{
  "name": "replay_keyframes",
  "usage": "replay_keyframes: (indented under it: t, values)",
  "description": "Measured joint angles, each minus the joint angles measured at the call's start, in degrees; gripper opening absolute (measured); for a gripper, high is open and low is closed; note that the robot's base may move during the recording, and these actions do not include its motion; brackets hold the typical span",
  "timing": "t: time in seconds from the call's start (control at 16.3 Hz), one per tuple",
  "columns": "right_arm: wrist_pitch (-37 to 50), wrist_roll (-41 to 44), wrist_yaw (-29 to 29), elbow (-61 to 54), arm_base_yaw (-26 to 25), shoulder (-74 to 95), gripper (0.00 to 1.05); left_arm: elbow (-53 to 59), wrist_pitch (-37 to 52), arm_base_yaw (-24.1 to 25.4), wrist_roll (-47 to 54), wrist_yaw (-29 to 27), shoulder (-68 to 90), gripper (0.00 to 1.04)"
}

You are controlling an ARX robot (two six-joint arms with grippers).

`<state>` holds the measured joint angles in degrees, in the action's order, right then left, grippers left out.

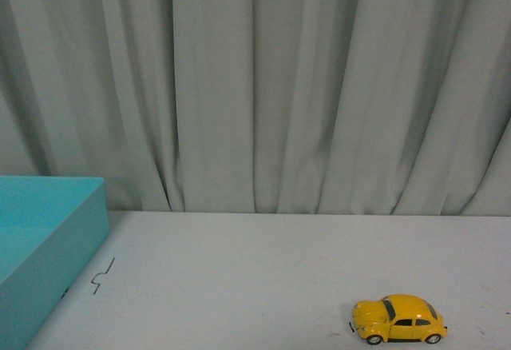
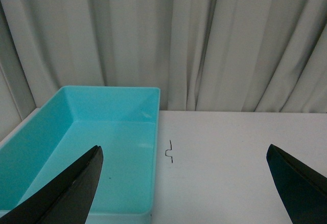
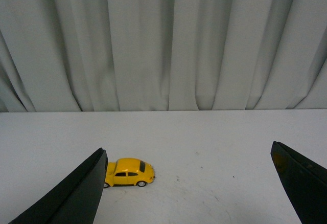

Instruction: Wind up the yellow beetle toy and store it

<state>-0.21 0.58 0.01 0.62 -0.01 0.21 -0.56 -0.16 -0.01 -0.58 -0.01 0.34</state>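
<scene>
The yellow beetle toy [image 1: 399, 319] stands on its wheels on the white table [image 1: 263, 278], near the front right, its side toward me. In the right wrist view the yellow beetle toy [image 3: 129, 172] sits just beyond one dark fingertip, off to the side of the wide gap. My right gripper [image 3: 187, 155] is open and holds nothing. My left gripper [image 2: 184, 152] is open too, hanging above the table beside a turquoise box [image 2: 76, 147]. Neither arm appears in the front view.
The turquoise box [image 1: 44, 238] is an open, empty tray at the table's left edge. A small dark squiggle mark [image 1: 102, 275] lies on the table beside it. A grey curtain [image 1: 255, 86] closes off the back.
</scene>
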Motion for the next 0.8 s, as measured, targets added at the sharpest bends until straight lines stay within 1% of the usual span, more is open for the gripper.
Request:
replay_keyframes:
  t: [0.43,0.49,0.55,0.61,0.67,0.73,0.8]
  values:
    - [0.0,0.0,0.0,0.0,0.0,0.0,0.98,0.0,0.0,0.0,0.0,0.0,0.0,0.98]
    - [0.2,-0.6,-0.9,0.0,-0.5,0.4,0.98,0.0,0.0,0.0,0.0,0.0,0.0,0.98]
    - [7.5,-1.4,-6.5,0.1,-5.6,5.9,0.98,0.0,0.0,0.0,0.0,0.0,0.0,0.98]
    - [16.7,-2.6,-12.4,1.0,-12.5,15.3,0.98,0.0,0.0,0.0,0.0,0.0,0.0,0.98]
    - [28.1,-2.7,-18.0,2.8,-17.3,26.4,0.98,0.0,0.0,0.0,0.0,0.0,0.0,0.98]
    - [39.3,-2.9,-23.4,6.5,-19.8,38.6,0.98,0.0,0.0,0.0,0.0,0.0,0.0,0.98]
    - [48.4,-2.3,-27.8,11.6,-20.8,50.4,0.98,0.0,0.0,0.0,0.0,-0.2,0.0,0.98]
